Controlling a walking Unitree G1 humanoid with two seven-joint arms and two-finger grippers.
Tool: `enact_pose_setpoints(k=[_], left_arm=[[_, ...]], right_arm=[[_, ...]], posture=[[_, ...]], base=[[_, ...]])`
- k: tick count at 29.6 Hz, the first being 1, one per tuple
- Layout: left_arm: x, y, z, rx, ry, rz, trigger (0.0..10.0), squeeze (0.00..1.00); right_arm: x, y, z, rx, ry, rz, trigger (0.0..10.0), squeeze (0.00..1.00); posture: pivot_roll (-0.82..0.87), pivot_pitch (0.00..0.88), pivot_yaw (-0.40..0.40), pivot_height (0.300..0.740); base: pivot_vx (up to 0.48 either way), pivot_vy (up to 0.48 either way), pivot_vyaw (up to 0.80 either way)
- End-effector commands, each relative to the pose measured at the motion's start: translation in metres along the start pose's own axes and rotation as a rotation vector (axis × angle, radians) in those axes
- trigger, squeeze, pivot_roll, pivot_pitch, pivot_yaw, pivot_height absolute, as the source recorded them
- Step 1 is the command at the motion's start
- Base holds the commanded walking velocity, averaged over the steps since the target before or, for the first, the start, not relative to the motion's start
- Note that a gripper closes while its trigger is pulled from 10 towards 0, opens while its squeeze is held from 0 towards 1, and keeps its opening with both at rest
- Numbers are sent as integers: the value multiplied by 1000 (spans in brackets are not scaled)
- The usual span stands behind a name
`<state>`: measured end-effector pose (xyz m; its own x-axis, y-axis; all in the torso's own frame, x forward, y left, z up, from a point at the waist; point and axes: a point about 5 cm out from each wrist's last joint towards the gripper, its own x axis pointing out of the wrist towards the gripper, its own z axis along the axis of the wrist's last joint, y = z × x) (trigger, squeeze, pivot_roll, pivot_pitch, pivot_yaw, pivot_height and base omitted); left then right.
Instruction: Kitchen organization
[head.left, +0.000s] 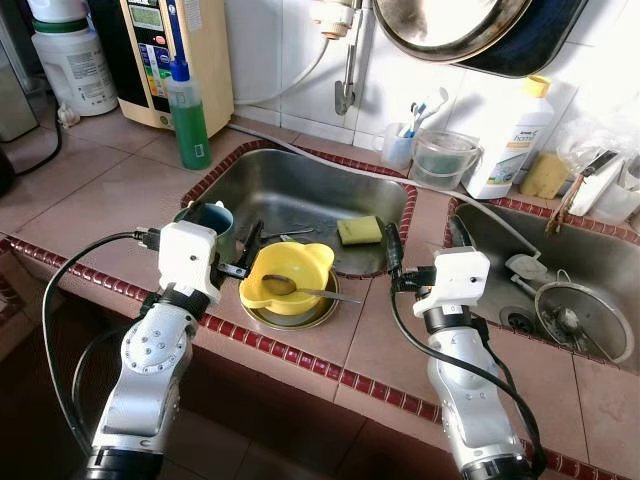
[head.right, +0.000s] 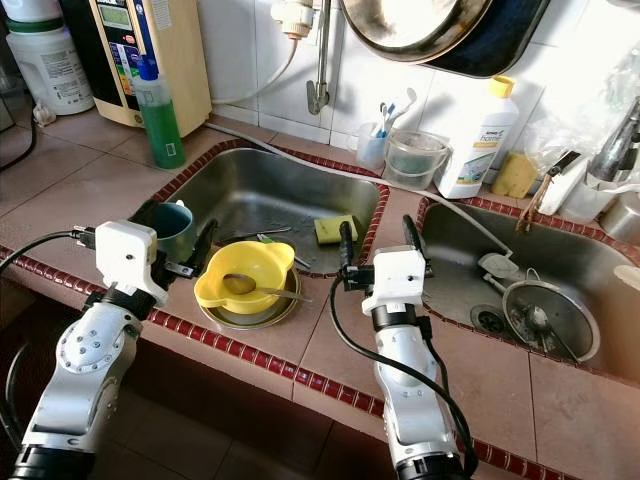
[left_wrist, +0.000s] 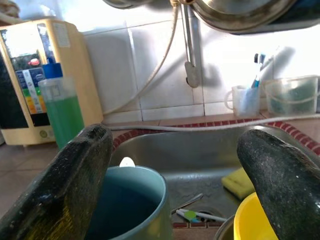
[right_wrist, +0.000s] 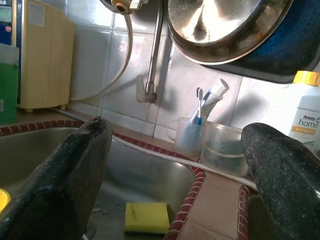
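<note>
A yellow bowl (head.left: 288, 272) with a metal spoon (head.left: 303, 291) in it rests on a round metal dish at the front edge of the left sink (head.left: 300, 185). A teal mug (head.left: 216, 222) stands just left of it. My left gripper (head.left: 225, 235) is open, one finger by the mug and the other by the bowl; in the left wrist view the mug (left_wrist: 132, 200) and bowl (left_wrist: 252, 222) lie between its fingers (left_wrist: 65, 190). My right gripper (head.left: 427, 243) hangs open over the tiled divider between the two sinks, holding nothing. A yellow sponge (right_wrist: 146, 217) lies in the left sink.
A green soap bottle (head.left: 188, 115) and a water filter unit (head.left: 180, 55) stand at the back left. A toothbrush cup (head.left: 398, 146), plastic tub (head.left: 442, 158) and white bottle (head.left: 512, 140) line the wall. The right sink (head.left: 480, 255) holds a round strainer (head.left: 585, 320). A pan (head.left: 450, 25) hangs overhead.
</note>
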<state>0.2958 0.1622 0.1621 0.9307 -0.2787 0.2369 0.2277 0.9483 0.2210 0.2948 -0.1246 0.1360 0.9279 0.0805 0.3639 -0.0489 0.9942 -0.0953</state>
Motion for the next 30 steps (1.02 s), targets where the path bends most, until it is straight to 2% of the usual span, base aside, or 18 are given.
enact_pose_setpoints(k=[1,10,12,17,19,24,27,30], left_arm=[[4,-1,7,5,-13,-36,10000,0],[9,0,4,29,78,-126,10000,0],[14,2,5,39,114,-130,10000,0],[24,8,15,29,134,-133,10000,0],[31,14,21,49,143,-132,10000,0],[35,22,28,85,159,-156,10000,0],[36,26,30,81,152,-145,10000,0],[37,35,29,44,169,-98,10000,0]], right_arm=[[0,-1,3,5,-13,-1,10000,0],[1,0,5,9,-14,7,10000,0],[1,0,5,10,-14,8,10000,0],[0,0,5,10,-11,6,10000,0],[-2,0,4,12,-7,1,10000,0],[-3,1,4,13,-5,-2,10000,0],[-3,1,4,14,-4,-3,10000,0],[-3,1,4,15,-4,-6,10000,0]], posture=[[-186,0,-24,740],[-189,9,-18,740],[-191,13,-14,740],[-193,16,-10,740],[-195,21,-5,740],[-194,22,2,740],[-194,22,2,740],[-194,22,3,740]], base=[[0,0,0],[0,0,0],[0,0,0],[0,0,0],[0,0,0],[0,0,0],[0,0,0],[0,0,0]])
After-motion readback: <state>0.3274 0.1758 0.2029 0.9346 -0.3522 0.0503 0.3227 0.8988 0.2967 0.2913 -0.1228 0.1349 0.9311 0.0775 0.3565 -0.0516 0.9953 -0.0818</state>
